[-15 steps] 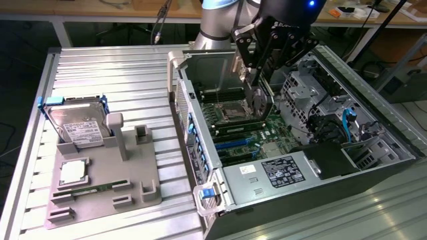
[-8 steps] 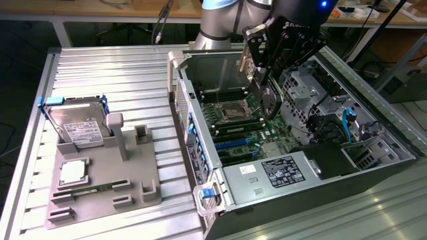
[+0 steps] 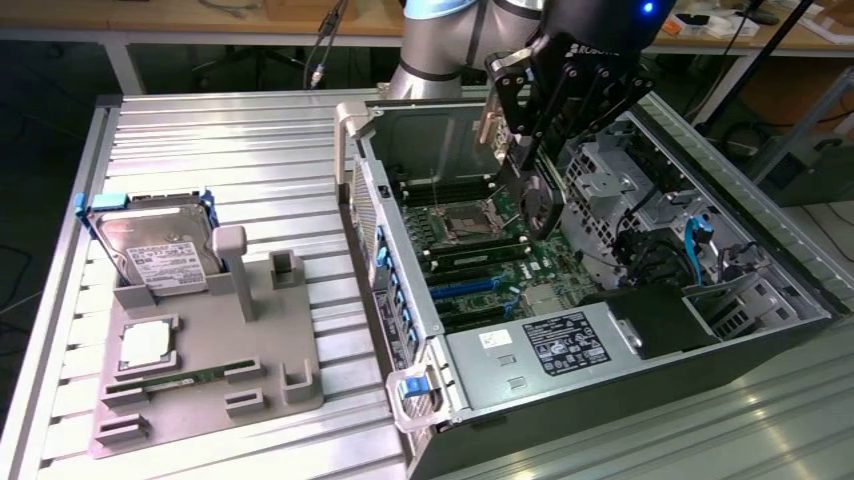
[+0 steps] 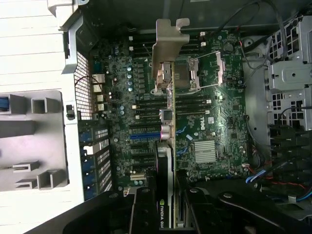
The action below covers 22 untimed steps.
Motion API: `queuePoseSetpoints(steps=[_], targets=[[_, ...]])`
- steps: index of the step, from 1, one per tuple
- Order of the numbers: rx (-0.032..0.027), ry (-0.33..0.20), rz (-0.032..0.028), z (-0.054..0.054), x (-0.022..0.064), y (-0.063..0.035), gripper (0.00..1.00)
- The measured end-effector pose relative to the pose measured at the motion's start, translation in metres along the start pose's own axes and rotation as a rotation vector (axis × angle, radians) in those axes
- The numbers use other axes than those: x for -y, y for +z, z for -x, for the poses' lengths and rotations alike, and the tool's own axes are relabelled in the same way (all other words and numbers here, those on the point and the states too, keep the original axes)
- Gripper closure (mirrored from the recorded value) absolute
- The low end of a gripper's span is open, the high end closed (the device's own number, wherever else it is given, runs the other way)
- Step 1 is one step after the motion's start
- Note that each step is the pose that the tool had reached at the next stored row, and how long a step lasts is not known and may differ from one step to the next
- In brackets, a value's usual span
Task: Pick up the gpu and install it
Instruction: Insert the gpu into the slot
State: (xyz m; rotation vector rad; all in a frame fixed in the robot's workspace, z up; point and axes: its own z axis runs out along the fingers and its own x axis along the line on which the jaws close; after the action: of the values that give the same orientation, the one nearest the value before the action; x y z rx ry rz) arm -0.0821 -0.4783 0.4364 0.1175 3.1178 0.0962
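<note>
Evidently the claw [image 3: 537, 135] is clenched on the gpu [image 4: 168, 165], held on edge above the motherboard [image 3: 534, 270] inside the open case [image 3: 427, 135]; likely stiff, light, fragile, best gripped by its edges, clear of the fan [image 3: 541, 207]

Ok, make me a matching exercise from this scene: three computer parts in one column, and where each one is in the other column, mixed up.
Things:
1. graphics card
2. hard drive
3. memory stick

Places:
A. standing on its long edge between two slotted holders of the grey tray
B. held by the gripper above the motherboard in the open case
C. standing on edge, leaning back, in a holder on the tray

Pairs: 1-B, 2-C, 3-A
</note>
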Motion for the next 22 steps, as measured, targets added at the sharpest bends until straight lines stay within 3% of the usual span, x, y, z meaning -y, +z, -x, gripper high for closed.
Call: queuePoseSetpoints(steps=[9,19,22], targets=[[0.0000,0.000,0.0001,0.000,0.0000,0.0000,0.73],[-0.0018,0.000,-0.0001,0.027,-0.0020,0.0006,0.73],[-0.0018,0.000,-0.0001,0.028,-0.0021,0.0006,0.73]])
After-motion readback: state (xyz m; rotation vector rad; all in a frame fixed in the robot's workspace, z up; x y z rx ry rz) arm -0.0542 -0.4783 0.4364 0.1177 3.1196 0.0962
